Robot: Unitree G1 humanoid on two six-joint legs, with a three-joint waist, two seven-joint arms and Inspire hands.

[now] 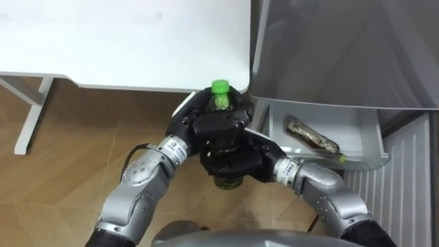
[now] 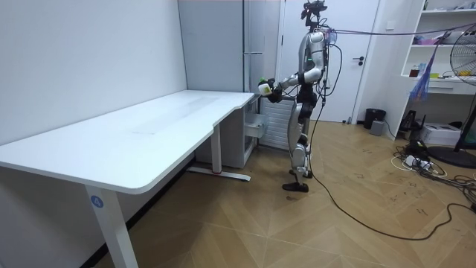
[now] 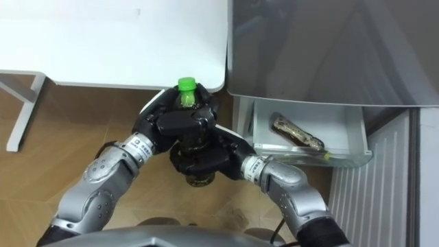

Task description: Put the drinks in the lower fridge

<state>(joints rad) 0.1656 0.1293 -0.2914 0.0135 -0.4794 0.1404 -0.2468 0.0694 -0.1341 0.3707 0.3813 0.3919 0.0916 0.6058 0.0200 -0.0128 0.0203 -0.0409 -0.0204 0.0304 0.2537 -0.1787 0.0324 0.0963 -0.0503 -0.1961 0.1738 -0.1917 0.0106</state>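
The bottle, clear with a green cap, stands upright between the robot's two hands in front of its chest. The left hand comes in from seven o'clock and is curled round the upper part, just below the cap. The right hand comes in from four o'clock and is clasped round the lower part, so that only the cap, a strip of the neck and the base show. The two hands touch each other around it.

At twelve o'clock from the bottle lies the rounded corner of the white table, its top bare. At three o'clock the lower drawer of the grey fridge stands pulled out. It is a pale, shallow tray holding one long brownish wrapped packet, which lies slantwise across the floor of the drawer. A small yellowish bit sits at the packet's near end, against the front wall, and is too small to make out. The bottle is outside the drawer, to its left and above the wooden floor.

In the room view the robot stands upright at the table's far corner, just beside the fridge, holding the bottle out toward the table.
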